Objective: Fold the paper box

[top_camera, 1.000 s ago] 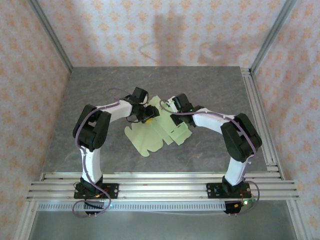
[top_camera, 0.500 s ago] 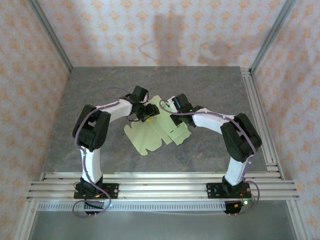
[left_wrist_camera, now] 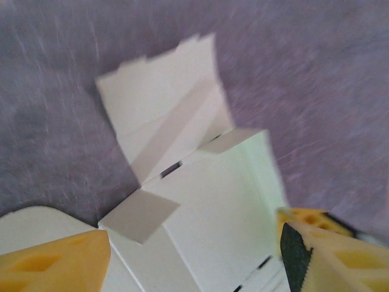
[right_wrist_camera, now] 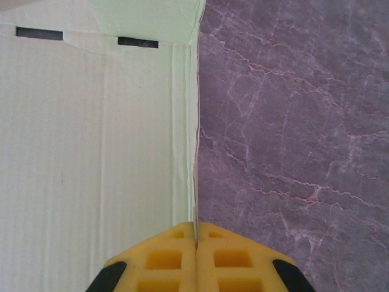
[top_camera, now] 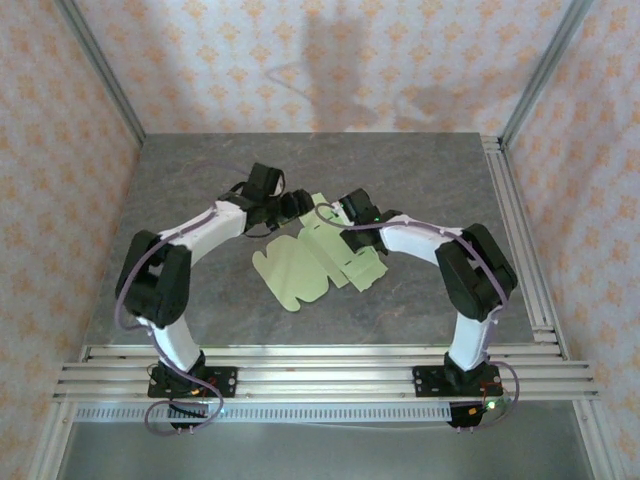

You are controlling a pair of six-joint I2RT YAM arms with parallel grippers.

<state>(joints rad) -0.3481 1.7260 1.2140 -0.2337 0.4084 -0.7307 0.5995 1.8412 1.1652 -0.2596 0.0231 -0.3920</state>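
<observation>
1. The paper box (top_camera: 305, 268), an unfolded die-cut sheet, lies flat in the middle of the surface (top_camera: 200, 180).
2. Above its flaps the left tool (left_wrist_camera: 194, 237) gapes wide, gripping nothing.
3. The right tool (right_wrist_camera: 196, 230) is clamped on the sheet's edge.

Bright, even light; the left wrist view is motion-blurred.

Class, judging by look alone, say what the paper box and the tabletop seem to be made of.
The paper box: thin matte pale-green card, with pressed crease lines and die-cut slots. The tabletop: grey-purple veined surface, stone-look, perhaps laminate.
</observation>
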